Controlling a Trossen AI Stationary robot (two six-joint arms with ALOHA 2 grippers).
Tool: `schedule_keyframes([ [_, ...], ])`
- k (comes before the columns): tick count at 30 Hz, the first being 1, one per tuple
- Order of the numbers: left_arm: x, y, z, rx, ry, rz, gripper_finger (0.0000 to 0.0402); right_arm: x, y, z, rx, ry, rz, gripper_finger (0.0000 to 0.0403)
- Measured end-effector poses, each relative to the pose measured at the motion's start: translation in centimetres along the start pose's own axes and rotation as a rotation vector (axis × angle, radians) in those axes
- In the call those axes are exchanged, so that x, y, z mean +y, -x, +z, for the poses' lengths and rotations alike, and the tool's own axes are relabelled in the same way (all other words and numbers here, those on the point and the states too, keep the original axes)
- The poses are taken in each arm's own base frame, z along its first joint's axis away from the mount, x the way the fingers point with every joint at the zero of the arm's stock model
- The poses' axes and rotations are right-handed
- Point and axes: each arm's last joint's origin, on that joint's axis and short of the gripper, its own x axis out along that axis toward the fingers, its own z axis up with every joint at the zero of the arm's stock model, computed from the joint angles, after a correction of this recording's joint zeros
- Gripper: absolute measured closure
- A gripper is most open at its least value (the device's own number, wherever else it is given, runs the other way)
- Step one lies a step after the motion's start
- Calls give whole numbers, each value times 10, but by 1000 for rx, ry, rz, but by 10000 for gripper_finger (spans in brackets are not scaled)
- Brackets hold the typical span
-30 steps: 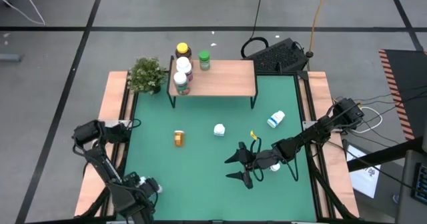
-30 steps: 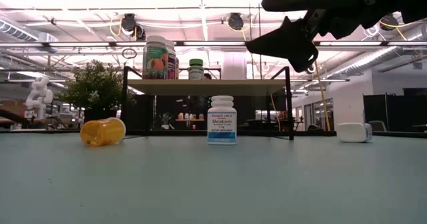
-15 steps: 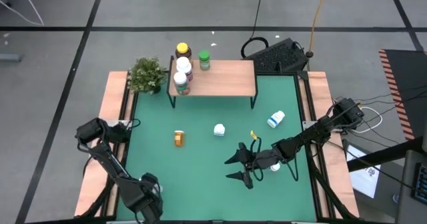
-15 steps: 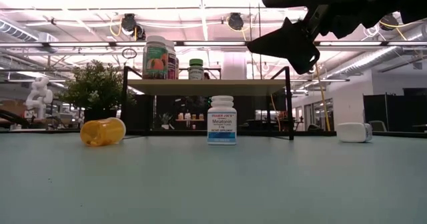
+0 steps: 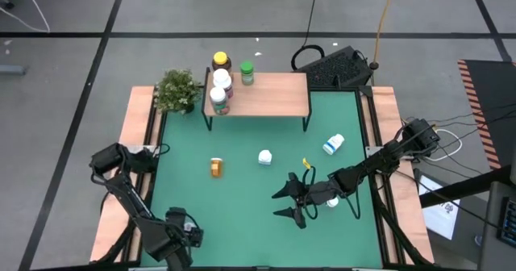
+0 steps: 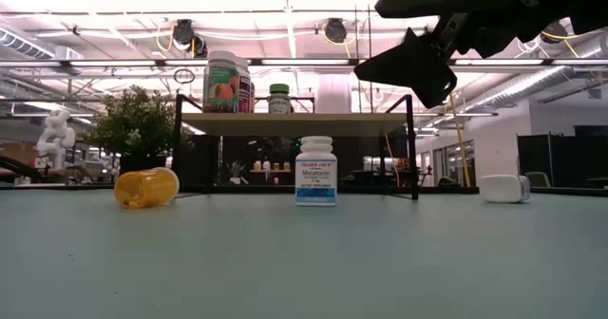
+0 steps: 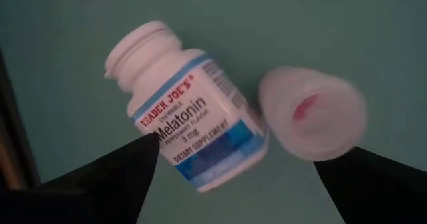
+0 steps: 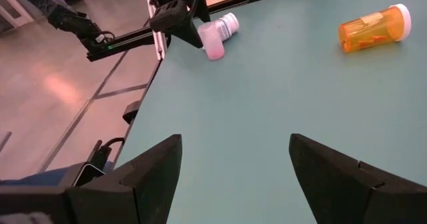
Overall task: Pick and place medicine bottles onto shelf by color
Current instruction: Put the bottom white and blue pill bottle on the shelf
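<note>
The shelf (image 5: 266, 95) stands at the table's far side and bears a yellow-capped amber bottle (image 5: 221, 61), two white-capped bottles (image 5: 220, 89) and a green-capped one (image 5: 247, 72). An orange bottle (image 5: 216, 167) lies on the mat. A white melatonin bottle (image 5: 265, 156) stands upright, and a blue-labelled white bottle (image 5: 333, 144) lies on its side. My left gripper (image 7: 233, 184) is open at the near left corner, above a lying melatonin bottle (image 7: 187, 121) and a second white bottle (image 7: 312, 114). It touches neither. My right gripper (image 5: 289, 203) is open and empty above the mat.
A small potted plant (image 5: 177, 89) stands left of the shelf. Wooden strips (image 5: 137, 142) run along both sides of the green mat. A dark chair stands behind the shelf's right end. The mat between the loose bottles and the near edge is bare.
My left gripper has moved a little toward the table's right edge along the near edge, and its wrist has turned. My right gripper and the bottles have stayed where they were.
</note>
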Motion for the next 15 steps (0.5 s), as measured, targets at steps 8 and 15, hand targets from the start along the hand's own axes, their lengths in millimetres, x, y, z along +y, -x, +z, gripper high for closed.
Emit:
schedule_keyframes([
  [8, 2, -8, -1, 14, -13, 50, 12, -1, 0, -1, 13, 0, -6, 133],
  [15, 10, -4, 2, 52, -99, 159, 11, -1, 0, -1, 13, 0, -7, 133],
])
